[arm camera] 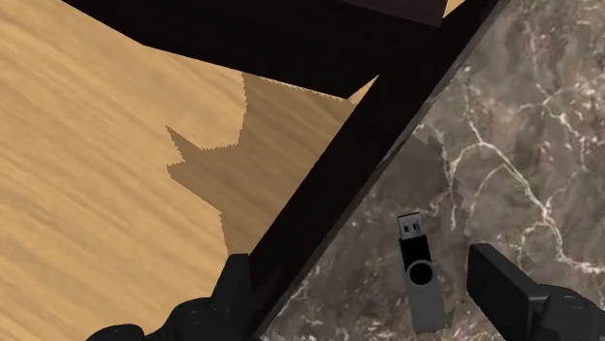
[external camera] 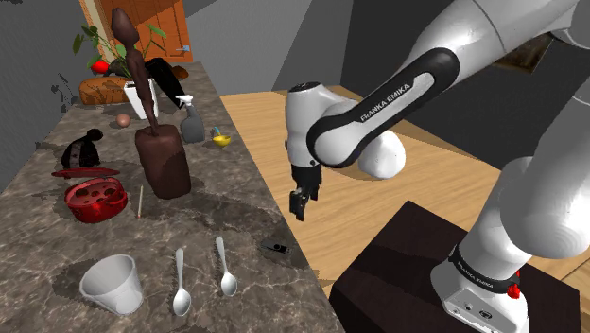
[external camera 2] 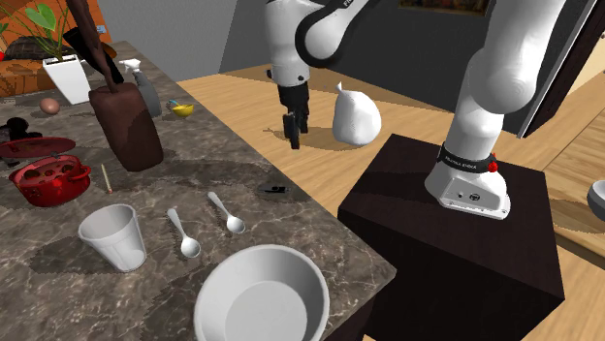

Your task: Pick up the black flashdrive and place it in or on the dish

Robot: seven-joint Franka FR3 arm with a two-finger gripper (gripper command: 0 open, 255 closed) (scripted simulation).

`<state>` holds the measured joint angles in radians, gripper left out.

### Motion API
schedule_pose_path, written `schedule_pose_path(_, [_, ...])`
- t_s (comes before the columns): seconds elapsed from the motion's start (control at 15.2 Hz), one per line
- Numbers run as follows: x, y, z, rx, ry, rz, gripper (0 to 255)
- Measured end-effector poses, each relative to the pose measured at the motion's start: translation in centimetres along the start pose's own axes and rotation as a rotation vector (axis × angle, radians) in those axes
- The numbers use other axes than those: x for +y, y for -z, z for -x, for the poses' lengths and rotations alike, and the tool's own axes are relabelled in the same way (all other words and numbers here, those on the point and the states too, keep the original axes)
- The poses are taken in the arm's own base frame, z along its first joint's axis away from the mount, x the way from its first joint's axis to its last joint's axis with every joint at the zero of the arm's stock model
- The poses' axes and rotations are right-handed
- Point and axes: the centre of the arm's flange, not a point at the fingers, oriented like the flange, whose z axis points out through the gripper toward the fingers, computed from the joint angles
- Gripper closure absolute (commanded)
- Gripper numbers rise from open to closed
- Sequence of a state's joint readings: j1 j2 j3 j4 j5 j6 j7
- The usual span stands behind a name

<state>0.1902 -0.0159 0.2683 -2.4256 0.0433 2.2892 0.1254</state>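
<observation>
Fingers (arm camera: 504,288) wide apart, clear of flashdrive (arm camera: 423,278)

Overall light: even and soft, moderately bright in all 3 views.
Arm (external camera: 326,113): pale glare on the white shells, light from above.
Counter (arm camera: 524,126): only faint, soft shadows on the marble.
Wooden floor (arm camera: 97,145): 1 darker shadow with a jagged, stepped edge.
Stand (external camera 2: 456,242): very dark, nearly unshaded.

Lower left of the shoulder view had a white cup (external camera: 112,283), a spoon (external camera: 181,287) and a second spoon (external camera: 225,270) beside it; a red holed bowl (external camera: 95,200) sat mid-left.
</observation>
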Motion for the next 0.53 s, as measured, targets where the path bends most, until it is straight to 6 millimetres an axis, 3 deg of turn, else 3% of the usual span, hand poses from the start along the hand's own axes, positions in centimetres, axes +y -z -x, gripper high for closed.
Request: schedule_pose_path(0.53, [-5.8,-7.2,-5.8,0.007,0.091,0.013,0])
